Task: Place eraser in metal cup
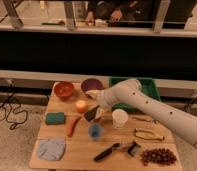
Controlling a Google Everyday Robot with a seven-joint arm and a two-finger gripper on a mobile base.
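My gripper hangs from the white arm that reaches in from the right, over the middle of the wooden table. It is open.
A white cup and a blue cup stand close by. An orange ball, a red stick, a teal sponge, a blue cloth, two bowls, a green bin, a black-handled tool and grapes also crowd the table.
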